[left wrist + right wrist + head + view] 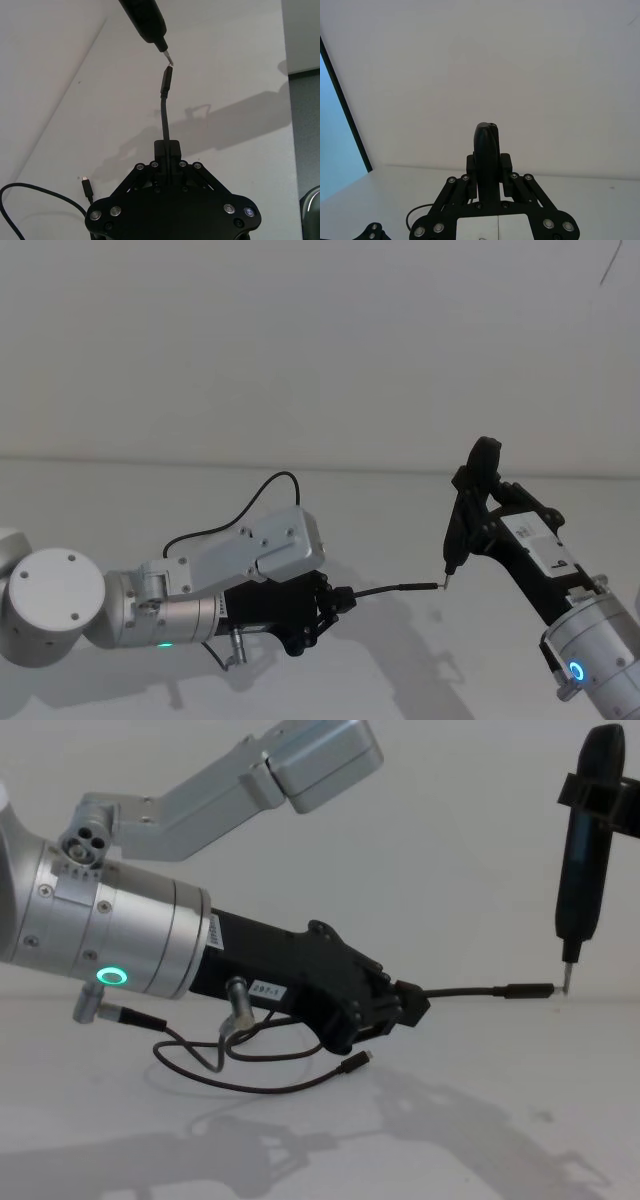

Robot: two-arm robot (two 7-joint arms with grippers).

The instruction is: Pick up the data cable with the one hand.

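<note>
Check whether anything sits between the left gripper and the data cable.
Nothing does: the left gripper is already shut on the data cable, one plug held out toward the tip of the pen-shaped tool in the right gripper.

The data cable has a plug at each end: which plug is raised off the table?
The plug sticking out beyond the left gripper, beside the pen-shaped tool's metal tip. The other plug lies on the table.
</note>
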